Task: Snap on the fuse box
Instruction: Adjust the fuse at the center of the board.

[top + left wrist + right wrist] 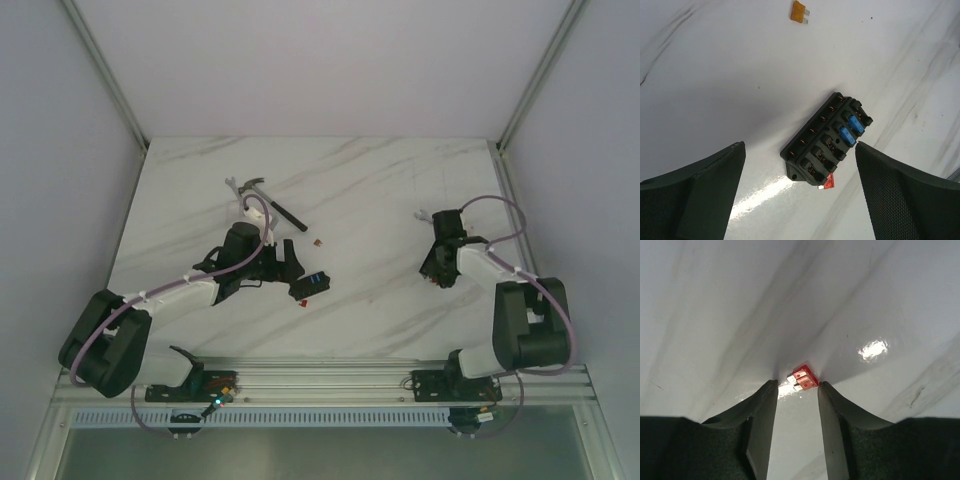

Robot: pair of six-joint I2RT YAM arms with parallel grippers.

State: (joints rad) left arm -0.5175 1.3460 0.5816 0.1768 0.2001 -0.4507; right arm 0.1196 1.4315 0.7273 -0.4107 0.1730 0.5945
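Diagonally lying fuse box [826, 142], left claw [799, 147] wide, right claw [796, 384] narrow astride red fuse [803, 376]

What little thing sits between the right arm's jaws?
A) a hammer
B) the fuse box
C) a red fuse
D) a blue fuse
C: the right wrist view shows a small red fuse lying right between the tips of the right jaws.

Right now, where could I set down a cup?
Bare: the far strip beyond the black-handled hammer, and the middle between the black plastic fuse box and the right pincer. Crowded: around the left pincer, box and small orange fuse.
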